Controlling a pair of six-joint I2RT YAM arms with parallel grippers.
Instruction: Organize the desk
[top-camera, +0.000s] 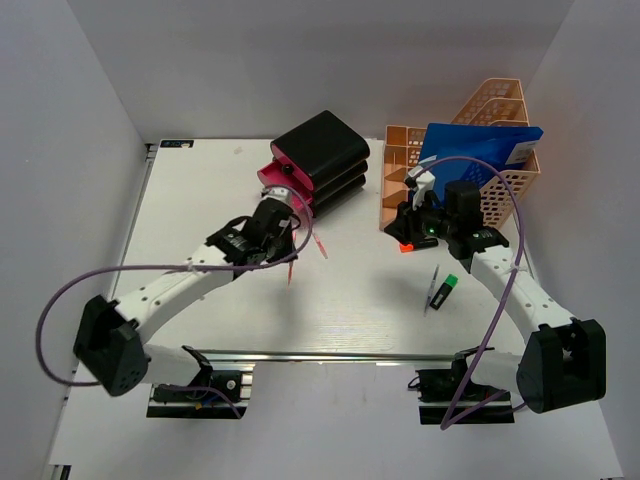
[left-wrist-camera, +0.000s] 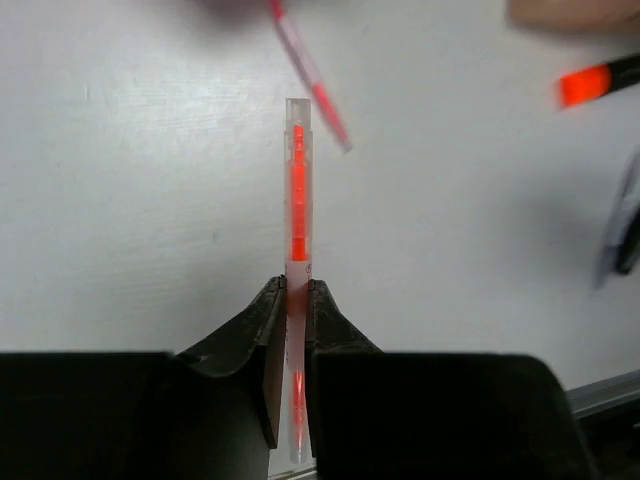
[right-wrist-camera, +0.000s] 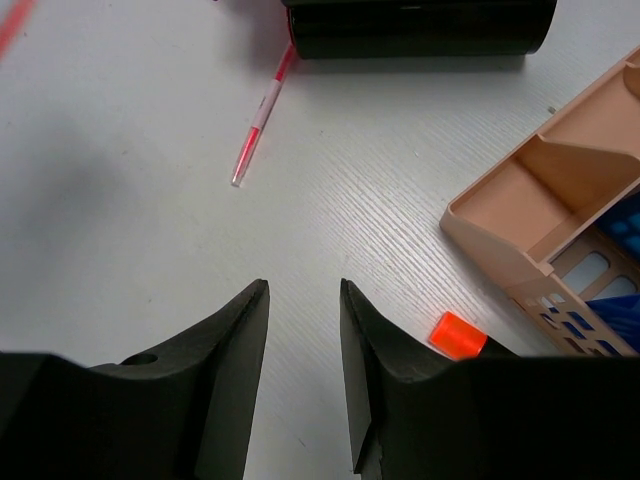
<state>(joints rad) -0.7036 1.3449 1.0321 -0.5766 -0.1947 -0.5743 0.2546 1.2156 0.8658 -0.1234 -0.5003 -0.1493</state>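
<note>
Where the black-and-pink drawer box (top-camera: 322, 158) stands at the back of the tabletop (top-camera: 200, 210), a peach mesh file rack (top-camera: 495, 100) with a blue folder (top-camera: 480, 150) in it stands to its right. Loose writing things lie between these and the arms.

The left claw (left-wrist-camera: 290, 292) is clamped narrow on a red pen (left-wrist-camera: 297, 200), which sticks out ahead of its jaws over the tabletop. A second red pen (left-wrist-camera: 310, 75) lies just beyond its tip, apart from it.

The right claw (right-wrist-camera: 303, 288) stands partly apart and holds nothing, with bare tabletop below it. An orange-capped marker (right-wrist-camera: 458, 335) lies just beside the finger on the right of its wrist view. Nearer the right arm, a green-capped marker (top-camera: 450, 286) and a dark pen (top-camera: 432, 290) lie close together.

Counted: two red pens, two markers, one dark pen, one box, one rack.
</note>
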